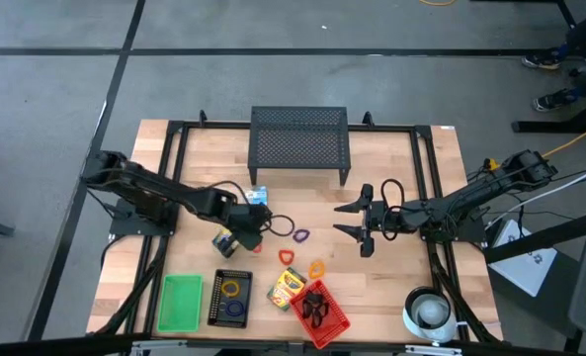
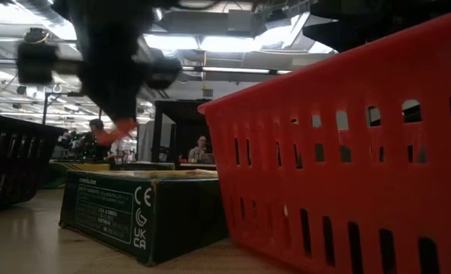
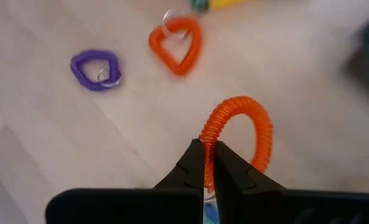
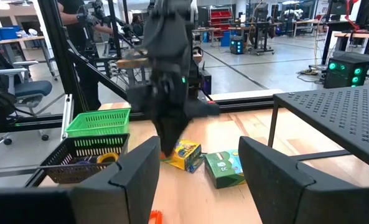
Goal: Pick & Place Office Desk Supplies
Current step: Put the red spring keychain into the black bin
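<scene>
My left gripper (image 1: 252, 240) hangs over the middle of the table, shut on an orange coil ring (image 3: 246, 127). In the low view, that ring (image 2: 115, 132) hangs above the table. On the wood lie a purple ring (image 3: 96, 68), an orange heart-shaped ring (image 3: 177, 43) and another orange ring (image 1: 317, 269). A yellow-and-green crayon box (image 1: 288, 289) lies flat beside the red basket. My right gripper (image 1: 362, 220) is open over the table's right half, holding nothing. My left gripper pinches the orange coil ring at one side of its loop (image 3: 208, 140) between its two fingertips (image 3: 190, 167), coming from above and pointing down. The rest of the loop (image 3: 262, 134) sticks out past the fingers. In the low view the ring is lifted clear of the table.
Along the near edge stand a green basket (image 1: 181, 302), a black basket (image 1: 216, 297) holding a yellow and a purple ring, and a red basket (image 1: 334, 318) holding black clips. The black mesh stand (image 1: 299, 143) is at the far edge, a white roll (image 1: 428, 311) near right, a blue-green box (image 1: 257, 196) by my left arm.
</scene>
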Robot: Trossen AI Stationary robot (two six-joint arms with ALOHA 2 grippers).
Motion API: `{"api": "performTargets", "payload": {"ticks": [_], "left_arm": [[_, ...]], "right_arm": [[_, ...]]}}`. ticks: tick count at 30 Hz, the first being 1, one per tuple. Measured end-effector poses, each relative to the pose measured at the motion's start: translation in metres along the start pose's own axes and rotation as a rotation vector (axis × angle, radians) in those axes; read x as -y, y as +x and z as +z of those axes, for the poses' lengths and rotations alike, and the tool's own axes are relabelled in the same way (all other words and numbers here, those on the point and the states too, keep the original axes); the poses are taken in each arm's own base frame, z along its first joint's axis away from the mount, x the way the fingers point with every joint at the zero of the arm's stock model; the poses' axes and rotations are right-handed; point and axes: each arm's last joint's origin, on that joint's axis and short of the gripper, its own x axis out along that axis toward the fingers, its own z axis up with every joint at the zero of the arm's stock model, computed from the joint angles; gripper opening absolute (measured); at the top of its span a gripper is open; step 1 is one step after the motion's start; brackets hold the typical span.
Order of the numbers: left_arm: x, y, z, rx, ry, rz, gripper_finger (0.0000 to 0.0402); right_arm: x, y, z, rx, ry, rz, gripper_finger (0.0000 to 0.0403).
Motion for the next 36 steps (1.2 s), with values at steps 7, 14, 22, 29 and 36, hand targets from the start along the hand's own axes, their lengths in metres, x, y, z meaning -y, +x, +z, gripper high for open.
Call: {"api": "performTargets", "payload": {"ticks": [7,14,22,29,36], "left_arm": [[0.011,-0.039,0.011,0.282,-0.050,-0.205,0.0006],[0.029,-0.027,0.018,0.272,-0.052,-0.301,0.0006],[0.061,0.012,0.025,0.239,-0.108,-0.493,0.0006],[0.068,0.029,0.030,0.193,-0.214,-0.494,0.0042],[0.062,0.031,0.027,0.175,-0.251,-0.446,0.0110]], "right_arm": [[0.000,0.000,0.000,0.000,0.000,-0.001,0.0219],[0.000,0.000,0.000,0.000,0.004,0.000,0.0219],[0.000,0.000,0.000,0.000,0.003,0.000,0.0219],[0.000,0.000,0.000,0.000,0.000,-0.005,0.0219],[0.000,0.000,0.000,0.000,0.001,-0.005,0.0219]]}}
